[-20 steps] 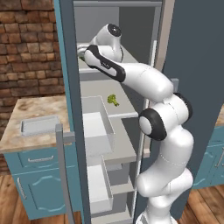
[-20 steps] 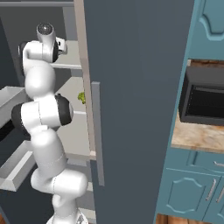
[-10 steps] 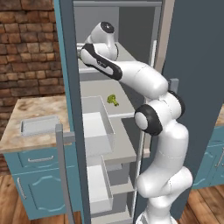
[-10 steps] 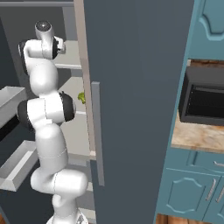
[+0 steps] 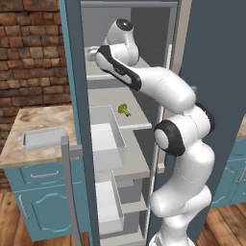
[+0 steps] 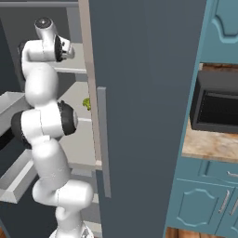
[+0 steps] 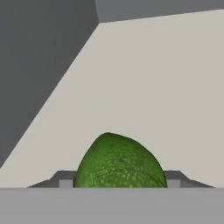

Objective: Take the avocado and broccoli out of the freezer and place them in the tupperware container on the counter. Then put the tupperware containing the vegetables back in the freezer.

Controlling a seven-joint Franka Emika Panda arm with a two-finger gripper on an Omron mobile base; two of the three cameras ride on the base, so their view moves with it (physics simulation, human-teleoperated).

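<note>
The avocado [image 7: 119,162], dark green and speckled, lies on the pale upper shelf of the freezer [image 5: 77,91]. My gripper [image 7: 119,183] is shut on it, one fingertip [image 7: 65,181] against each side. In the left base view my arm reaches onto that upper shelf, wrist [image 5: 122,33] high. The broccoli [image 5: 124,109] sits one shelf lower and also shows as the yellow-green broccoli [image 6: 86,103] past the door edge. The tupperware container [image 5: 43,137] rests empty on the counter [image 5: 19,153] left of the freezer.
White door bins [image 5: 103,144] hang on the open door, with its bar handle [image 5: 67,182] in front. The freezer's other dark door [image 6: 148,93] carries a grey handle [image 6: 103,139]. A black microwave [image 6: 216,107] stands on a counter at the right.
The jaws have narrowed from wide open onto the avocado. The wrist has risen a little over the upper shelf.
</note>
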